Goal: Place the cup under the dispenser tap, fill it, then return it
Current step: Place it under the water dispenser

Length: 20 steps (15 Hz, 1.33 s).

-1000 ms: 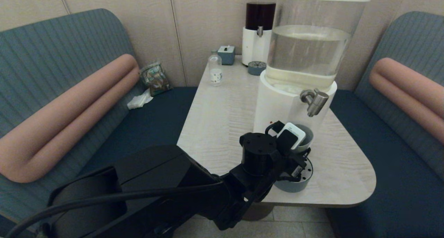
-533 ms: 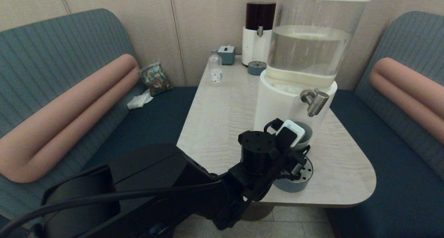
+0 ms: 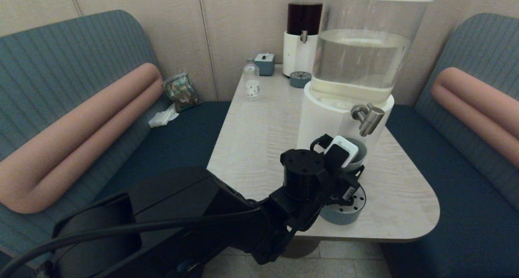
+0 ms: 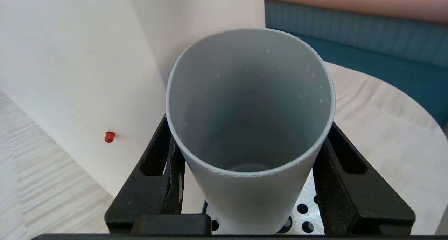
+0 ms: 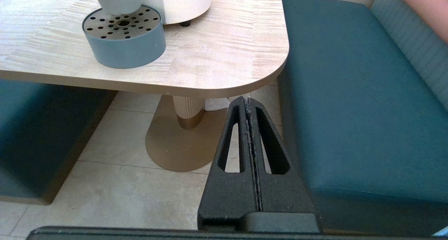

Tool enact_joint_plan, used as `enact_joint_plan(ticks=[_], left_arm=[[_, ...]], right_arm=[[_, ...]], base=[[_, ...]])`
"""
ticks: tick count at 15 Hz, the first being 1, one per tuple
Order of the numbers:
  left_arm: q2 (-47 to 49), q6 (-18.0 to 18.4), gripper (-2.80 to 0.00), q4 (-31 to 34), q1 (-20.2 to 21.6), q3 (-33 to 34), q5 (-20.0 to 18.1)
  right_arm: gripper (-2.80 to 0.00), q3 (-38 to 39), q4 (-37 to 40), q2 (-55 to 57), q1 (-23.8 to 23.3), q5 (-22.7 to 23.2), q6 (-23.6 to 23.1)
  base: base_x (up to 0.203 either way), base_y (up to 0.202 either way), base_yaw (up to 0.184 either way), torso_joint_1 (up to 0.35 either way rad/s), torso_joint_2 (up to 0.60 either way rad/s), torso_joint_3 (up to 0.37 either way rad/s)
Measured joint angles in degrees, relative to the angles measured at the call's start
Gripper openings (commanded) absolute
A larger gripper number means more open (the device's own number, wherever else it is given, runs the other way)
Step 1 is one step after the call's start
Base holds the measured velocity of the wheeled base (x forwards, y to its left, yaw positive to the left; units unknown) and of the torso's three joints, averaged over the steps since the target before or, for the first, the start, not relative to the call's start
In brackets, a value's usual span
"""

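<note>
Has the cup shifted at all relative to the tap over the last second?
Yes, slightly: the cup, gripped in the left tool, has crept up the head view toward the dispenser tap, closing the gap, above the drip tray.

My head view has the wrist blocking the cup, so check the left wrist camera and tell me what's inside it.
Observer: The cup is empty; only a few droplets cling to its inner wall.
Operator: Confirm the grip.
Observer: The left gripper has its fingers pressed against opposite sides of the cup, over the perforated drip tray.
Operator: Report the right arm.
Observer: The right gripper is shut, parked beyond the table edge, over the floor.
</note>
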Motion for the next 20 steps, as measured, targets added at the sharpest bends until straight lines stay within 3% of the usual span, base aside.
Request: enact_joint_plan(ticks=[6, 7, 20], left_arm=[[1.0, 0.0, -2.8, 0.0, 0.1, -0.7, 0.4], [1.2, 0.0, 0.0, -0.1, 0.1, -0.8, 0.4], [0.0, 0.0, 0.0, -0.6, 0.2, 1.3, 0.9]], right_arm=[[-2.8, 0.0, 0.0, 0.0, 0.0, 0.0, 0.0], [-2.8, 0.0, 0.0, 0.0, 0.0, 0.0, 0.0], [-2.8, 0.0, 0.0, 0.0, 0.0, 0.0, 0.0]], base=[[0.0, 0.0, 0.0, 0.0, 0.0, 0.0], [0.0, 0.0, 0.0, 0.0, 0.0, 0.0], [0.0, 0.0, 0.0, 0.0, 0.0, 0.0]])
